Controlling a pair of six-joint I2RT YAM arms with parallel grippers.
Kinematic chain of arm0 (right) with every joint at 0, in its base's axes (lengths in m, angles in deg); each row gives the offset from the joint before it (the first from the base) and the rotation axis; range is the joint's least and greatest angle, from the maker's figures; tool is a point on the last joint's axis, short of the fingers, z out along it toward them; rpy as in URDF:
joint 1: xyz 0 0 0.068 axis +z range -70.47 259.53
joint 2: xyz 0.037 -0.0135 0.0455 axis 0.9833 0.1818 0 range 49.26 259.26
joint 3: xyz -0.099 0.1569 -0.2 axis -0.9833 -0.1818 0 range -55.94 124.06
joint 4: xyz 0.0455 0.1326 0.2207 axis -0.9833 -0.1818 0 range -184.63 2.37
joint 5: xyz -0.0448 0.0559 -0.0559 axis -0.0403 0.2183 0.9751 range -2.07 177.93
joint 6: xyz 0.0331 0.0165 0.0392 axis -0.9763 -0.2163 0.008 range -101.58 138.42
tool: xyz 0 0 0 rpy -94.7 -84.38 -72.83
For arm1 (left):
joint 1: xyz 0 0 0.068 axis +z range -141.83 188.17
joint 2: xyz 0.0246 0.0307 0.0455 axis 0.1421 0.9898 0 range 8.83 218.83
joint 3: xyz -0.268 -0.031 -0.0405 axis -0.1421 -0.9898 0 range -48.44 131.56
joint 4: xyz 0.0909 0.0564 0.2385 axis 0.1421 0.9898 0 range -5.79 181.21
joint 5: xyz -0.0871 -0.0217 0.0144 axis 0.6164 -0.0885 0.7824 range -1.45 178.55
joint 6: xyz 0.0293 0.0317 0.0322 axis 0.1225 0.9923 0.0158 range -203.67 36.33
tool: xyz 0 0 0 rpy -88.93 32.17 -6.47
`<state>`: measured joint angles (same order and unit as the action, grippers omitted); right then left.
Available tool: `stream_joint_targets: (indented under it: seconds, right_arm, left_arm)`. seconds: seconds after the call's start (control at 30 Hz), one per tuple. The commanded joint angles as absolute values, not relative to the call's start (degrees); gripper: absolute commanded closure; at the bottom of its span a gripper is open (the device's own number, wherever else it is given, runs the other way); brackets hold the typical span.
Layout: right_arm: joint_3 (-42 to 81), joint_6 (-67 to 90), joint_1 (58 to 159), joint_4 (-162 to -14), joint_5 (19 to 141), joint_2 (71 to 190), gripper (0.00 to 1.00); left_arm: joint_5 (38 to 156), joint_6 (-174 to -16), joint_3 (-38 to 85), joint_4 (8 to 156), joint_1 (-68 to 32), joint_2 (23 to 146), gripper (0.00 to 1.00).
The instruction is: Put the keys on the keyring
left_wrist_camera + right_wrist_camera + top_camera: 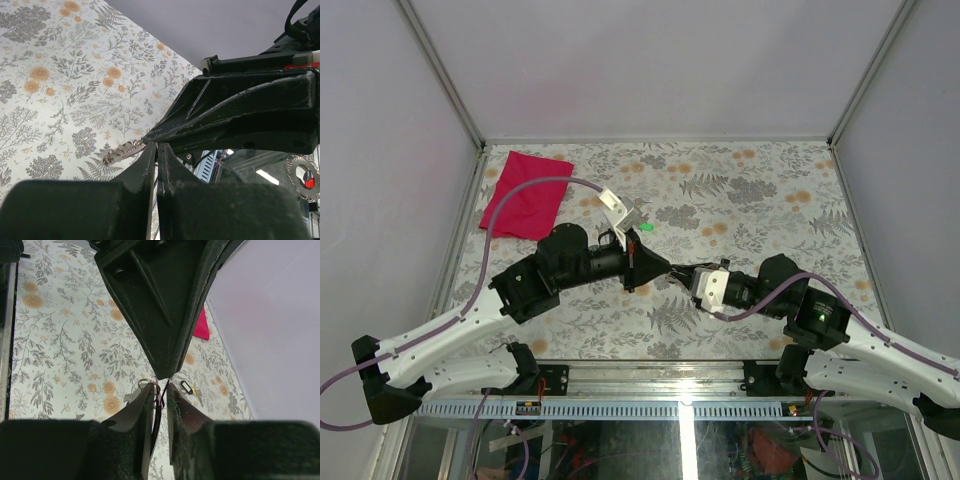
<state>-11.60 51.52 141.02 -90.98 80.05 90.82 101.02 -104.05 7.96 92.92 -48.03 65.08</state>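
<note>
The two arms meet tip to tip over the middle of the floral surface (760,200). The left pincer (156,148) is closed, its fingers pressed together at the tips. A small toothed silvery piece (122,151) juts sideways from the spot where both pincers touch; whether it is a key's shaft or part of the keyring cannot be told, nor which pincer holds it.

The right pincer (160,386) stands a little parted, with a narrow gap between its fingers; a thin dark strand (158,407) hangs in that gap without filling it. A silver wire loop of the keyring (145,382) shows just at its left fingertip, under the point of the left pincer.

One key (186,386) with a black loop head hangs in the air just beyond the tips. A red cloth (525,195) lies at the far left corner, and a tiny green piece (646,227) sits near the left arm.
</note>
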Motion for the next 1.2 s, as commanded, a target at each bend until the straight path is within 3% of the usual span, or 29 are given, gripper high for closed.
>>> stream_joint_targets:
  seconds: [0.0, 0.13, 0.5, 0.9, 1.17]
  right_arm:
    - [-11.9, 51.3, 140.9, -87.8, 79.9, 88.3, 0.76]
    - [-12.7, 50.3, 140.9, -88.5, 79.8, 86.2, 0.67]
    - [-13.0, 34.8, 140.9, -90.2, 83.7, 83.4, 0.53]
    - [-15.6, 14.0, 140.9, -87.8, 89.9, 84.0, 0.49]
    - [-17.8, 10.8, 140.9, -83.5, 89.2, 86.2, 0.49]
  left_arm:
    - [101.6, -102.1, 9.3, 90.1, -48.0, 63.5, 1.00]
    - [102.1, -100.7, 9.5, 91.2, -48.0, 62.9, 1.00]
    - [99.4, -96.9, 11.6, 95.8, -48.0, 63.0, 1.00]
    - [94.2, -98.2, 11.0, 95.3, -48.0, 62.6, 1.00]
    - [92.8, -98.8, 10.9, 95.4, -48.0, 62.5, 1.00]
